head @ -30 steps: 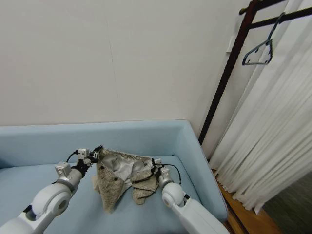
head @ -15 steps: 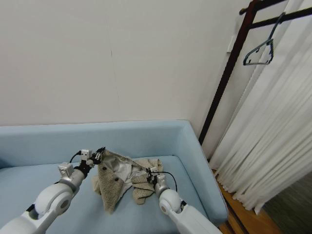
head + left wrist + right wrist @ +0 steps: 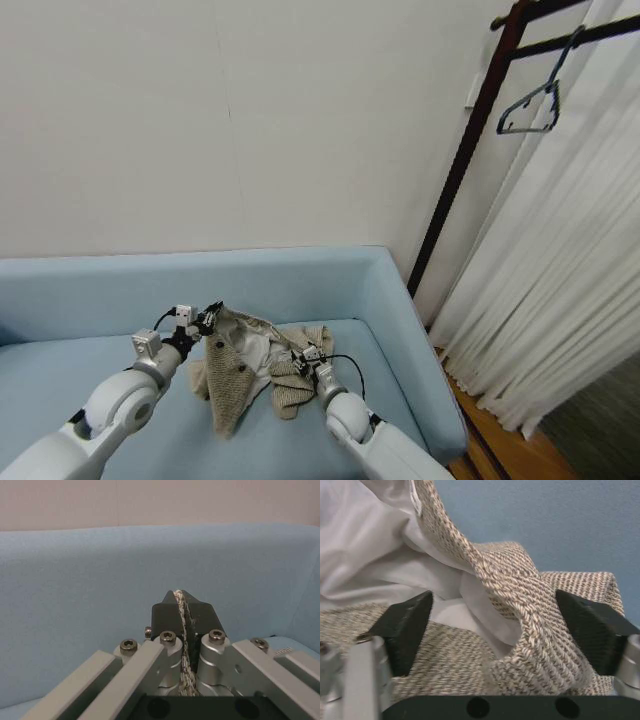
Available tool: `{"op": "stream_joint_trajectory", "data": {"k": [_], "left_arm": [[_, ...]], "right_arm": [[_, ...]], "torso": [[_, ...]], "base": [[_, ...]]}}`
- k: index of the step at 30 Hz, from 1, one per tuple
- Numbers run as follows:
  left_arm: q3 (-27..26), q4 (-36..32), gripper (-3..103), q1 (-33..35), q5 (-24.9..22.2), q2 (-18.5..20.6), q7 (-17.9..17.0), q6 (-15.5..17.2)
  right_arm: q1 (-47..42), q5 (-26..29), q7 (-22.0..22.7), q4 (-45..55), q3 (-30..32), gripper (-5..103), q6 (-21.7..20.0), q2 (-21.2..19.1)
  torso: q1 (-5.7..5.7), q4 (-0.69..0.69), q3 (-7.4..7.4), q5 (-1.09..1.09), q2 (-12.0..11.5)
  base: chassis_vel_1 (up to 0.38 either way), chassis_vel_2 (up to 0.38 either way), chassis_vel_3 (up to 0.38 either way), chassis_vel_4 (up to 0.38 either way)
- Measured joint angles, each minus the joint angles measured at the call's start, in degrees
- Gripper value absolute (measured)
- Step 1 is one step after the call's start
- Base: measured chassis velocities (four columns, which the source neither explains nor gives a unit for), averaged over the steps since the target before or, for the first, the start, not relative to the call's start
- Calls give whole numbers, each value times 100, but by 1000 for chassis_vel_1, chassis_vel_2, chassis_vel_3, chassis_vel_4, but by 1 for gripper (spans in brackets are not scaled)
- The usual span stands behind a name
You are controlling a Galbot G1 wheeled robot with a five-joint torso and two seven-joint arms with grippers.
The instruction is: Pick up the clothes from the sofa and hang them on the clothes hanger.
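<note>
One beige knit garment [image 3: 235,378], one blue sofa [image 3: 300,275], one hanger [image 3: 530,110], one dark rack [image 3: 460,165]

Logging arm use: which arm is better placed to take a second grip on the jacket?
Right, likely: the right tool stands open around a fold of the jacket, while the left tool is shut on its raised edge.

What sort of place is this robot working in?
It looks like a home living room, or a mock-up of one: a light blue sofa with a beige knitted garment on it, a dark clothes rack carrying a hanger, and long white curtains.
</note>
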Motion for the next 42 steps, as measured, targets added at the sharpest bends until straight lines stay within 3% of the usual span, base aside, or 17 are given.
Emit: {"op": "stream_joint_trajectory", "data": {"k": [1,3,5,7,9,16,18,19,20,23,26,28,30,31,34,42], "left_arm": [[-20,-5,2,20,1,-1,18,0],[-28,-9,2,25,1,-1,22,0],[-67,-31,2,44,1,0,30,0],[-107,-50,2,66,1,3,40,0],[-123,-57,2,76,1,3,43,0],[-161,-116,2,120,2,-31,44,-2],[-170,-120,2,126,4,-34,43,-3],[-192,-130,2,145,6,-38,38,-5],[-207,-136,2,157,7,-38,36,-6],[-243,-165,2,202,13,-43,30,-8],[-255,-188,2,223,21,-54,23,-9],[-264,-208,2,248,38,-69,18,-10],[-268,-218,2,263,51,-76,17,-10],[-278,-243,2,302,88,-95,16,-11],[-281,-290,2,372,153,-129,16,-16],[-282,-392,2,499,268,-201,49,-46]], "right_arm": [[38,-114,-31,-114,24,88,7,17],[51,-154,-36,-155,30,88,13,22],[96,-288,-48,-279,57,100,52,26],[106,-325,-44,-309,78,91,56,16],[106,-317,-30,-309,80,91,55,6],[75,-95,192,-213,49,59,14,-58],[70,-69,220,-194,50,59,12,-70],[52,-32,261,-151,50,48,12,-97],[39,-11,282,-118,50,48,11,-122],[4,21,318,-38,53,32,32,-200],[-16,29,339,-8,63,26,59,-223],[-26,39,373,46,96,16,86,-225],[-27,45,387,74,117,16,92,-222],[-10,69,418,158,172,5,105,-220],[95,94,437,315,248,1,133,-270],[393,388,462,821,311,1,85,-532]], "torso": [[0,0,0,0,0],[0,0,0,0,0],[0,0,0,0,0],[0,0,0,0,0],[0,0,0,0,0],[0,0,0,0,-1],[0,0,0,0,-1],[0,0,0,0,-1],[0,0,0,0,-1],[0,0,0,0,-1],[0,0,0,0,-1],[0,0,0,0,-1],[0,0,0,0,-1],[0,0,0,0,-1],[0,0,0,0,-1],[0,0,0,-1,-1]], "base": [[0,0,0,0],[0,0,0,0],[0,0,0,0],[0,0,0,0],[0,0,0,0],[0,0,0,0],[0,0,0,0],[0,0,0,0],[0,0,0,0],[0,0,0,0],[0,0,0,0],[0,0,0,0],[0,0,0,0],[0,0,0,0],[0,0,0,0],[0,0,0,0]]}}
